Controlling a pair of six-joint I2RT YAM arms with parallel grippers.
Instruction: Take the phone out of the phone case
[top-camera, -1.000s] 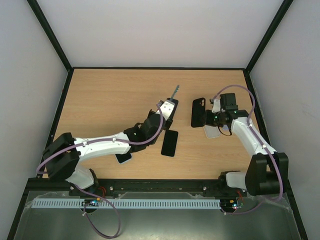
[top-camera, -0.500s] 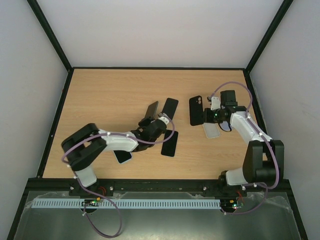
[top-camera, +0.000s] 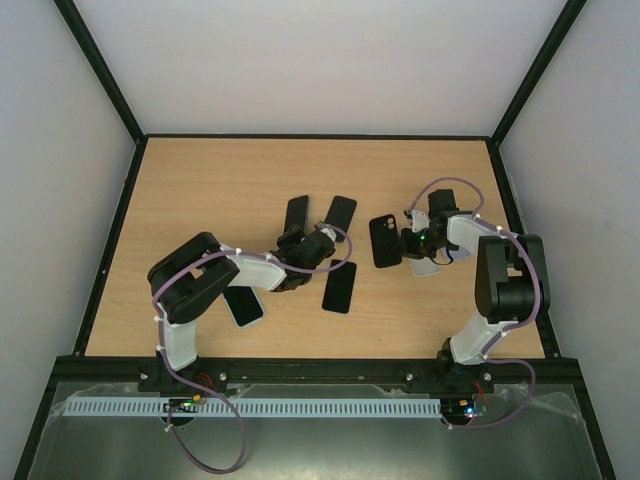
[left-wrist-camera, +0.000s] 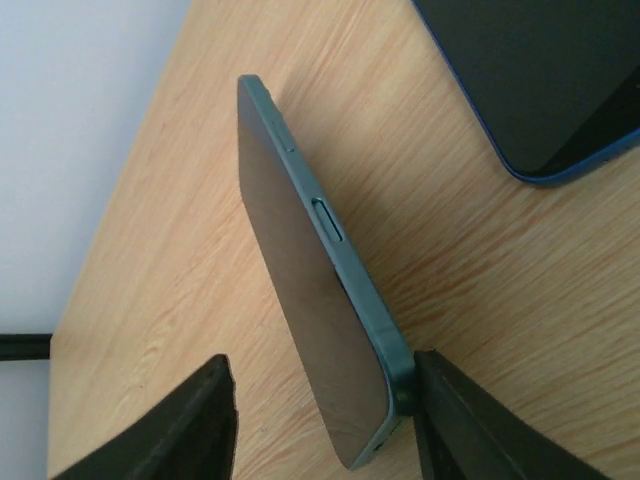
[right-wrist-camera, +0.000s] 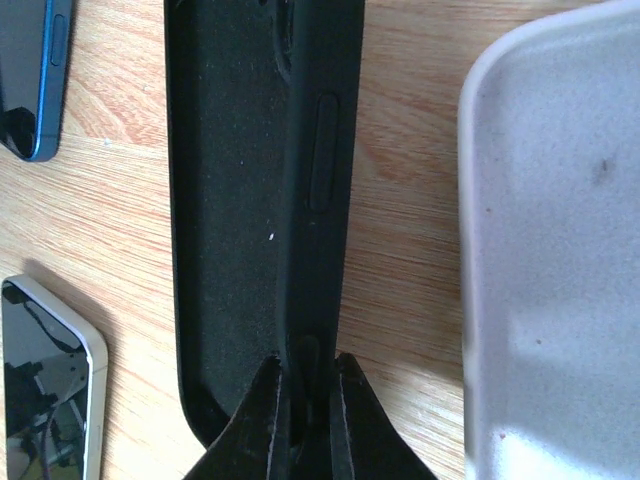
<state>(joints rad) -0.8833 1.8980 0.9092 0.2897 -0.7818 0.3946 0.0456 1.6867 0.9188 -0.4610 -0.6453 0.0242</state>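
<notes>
**Left arm has drawn back and let go of the phone; right arm holds the empty case**

Since a second ago the left jaws have come down from mid-desk and opened. They now stand apart around the phone (left-wrist-camera: 300, 300). One pad touches the phone's thin edge and there is a clear gap on the other side, so it is released, not gripped. The phone is tipped up on edge with its dark screen facing sideways, leaning over the wooden desk (top-camera: 200, 190) near the middle. This looks like a set-down partway through, with the phone about to fall flat. A blue phone (left-wrist-camera: 540, 80) lies flat just beyond it.

The right jaws are clenched on one side wall of the black case (right-wrist-camera: 240, 200), pinching the wall near its bottom corner. That grip holds the case on edge with its bare lining showing, so the phone is already out. A white case (right-wrist-camera: 560, 250) lies just beside it.

The left arm (top-camera: 255, 268) is folded tightly, elbow bent back towards its base. The right arm (top-camera: 505, 280) is also doubled up, its wrist turned inward towards the centre.
</notes>
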